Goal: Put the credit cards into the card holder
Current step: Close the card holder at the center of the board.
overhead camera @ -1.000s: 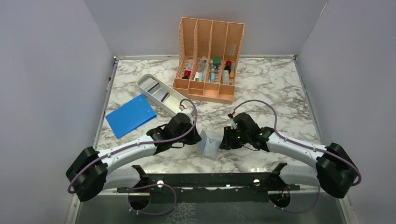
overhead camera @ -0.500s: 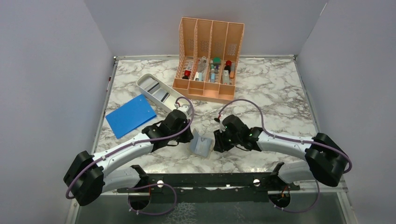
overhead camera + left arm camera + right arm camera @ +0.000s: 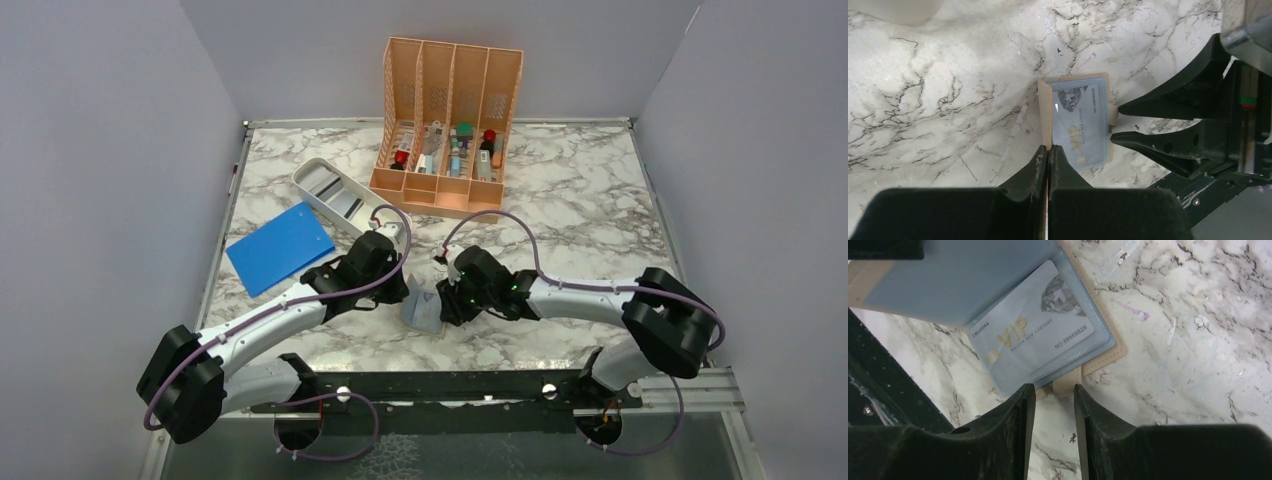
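Note:
The tan card holder (image 3: 422, 308) lies open on the marble between my two grippers. A pale blue-grey credit card marked VIP in gold (image 3: 1033, 340) sits inside its clear sleeve; it also shows in the left wrist view (image 3: 1080, 120). My left gripper (image 3: 1048, 150) is shut on the holder's tan cover edge (image 3: 1044, 117), which stands up from the table. My right gripper (image 3: 1054, 390) is open, its fingertips on either side of the holder's tan snap tab (image 3: 1066, 382) without pinching it. Another clear sleeve (image 3: 948, 280) is lifted at the upper left. Other cards lie in the white tray.
An orange slotted rack (image 3: 445, 130) with small items stands at the back. A white oblong tray (image 3: 335, 195) and a large blue flat sheet (image 3: 278, 248) lie to the left. The black mounting rail (image 3: 440, 385) runs along the near edge.
Both grippers and the card holder have shifted left and slightly away from the near edge. The right arm has stretched further left, staying at the holder's tab.

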Robot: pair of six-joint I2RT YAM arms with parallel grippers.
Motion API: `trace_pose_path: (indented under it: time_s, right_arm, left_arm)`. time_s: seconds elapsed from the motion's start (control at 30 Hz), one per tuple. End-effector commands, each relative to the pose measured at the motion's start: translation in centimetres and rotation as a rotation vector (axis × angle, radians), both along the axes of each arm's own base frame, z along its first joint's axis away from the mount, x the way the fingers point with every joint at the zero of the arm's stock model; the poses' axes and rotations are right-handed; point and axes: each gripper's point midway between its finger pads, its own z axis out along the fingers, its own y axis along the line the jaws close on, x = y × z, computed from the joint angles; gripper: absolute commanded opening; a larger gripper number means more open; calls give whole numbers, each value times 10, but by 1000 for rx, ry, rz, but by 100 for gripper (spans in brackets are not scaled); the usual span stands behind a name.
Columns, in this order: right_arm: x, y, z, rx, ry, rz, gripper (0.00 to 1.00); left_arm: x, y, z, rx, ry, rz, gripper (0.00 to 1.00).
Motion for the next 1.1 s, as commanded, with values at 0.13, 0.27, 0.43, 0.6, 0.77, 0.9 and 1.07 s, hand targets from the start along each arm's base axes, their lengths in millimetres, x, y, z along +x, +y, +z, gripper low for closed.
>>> trace_pose_path:
  time_s: [0.13, 0.27, 0.43, 0.6, 0.77, 0.9, 1.07]
  right_arm:
    - [20, 8, -14, -76, -78, -2, 38]
    - [18, 7, -12, -82, -112, 1, 32]
    - [20, 3, -10, -77, -130, -25, 6]
    - [18, 7, 10, 48, -167, -56, 1]
    - [13, 16, 39, 213, -250, -6, 1]
    - [12, 16, 48, 265, -284, 4, 1]
    - [19, 8, 53, 312, -280, -123, 1]
  left_arm:
    - [1, -5, 8, -28, -11, -24, 0]
    - [0, -5, 7, -31, -7, -23, 0]
    - [1, -3, 7, -27, -12, -15, 0]
    - [2, 5, 0, 13, -2, 12, 0]
    - [4, 11, -7, 53, 9, 31, 0]
    - [5, 13, -11, 74, 19, 40, 0]
    - [6, 15, -13, 84, 21, 56, 0]
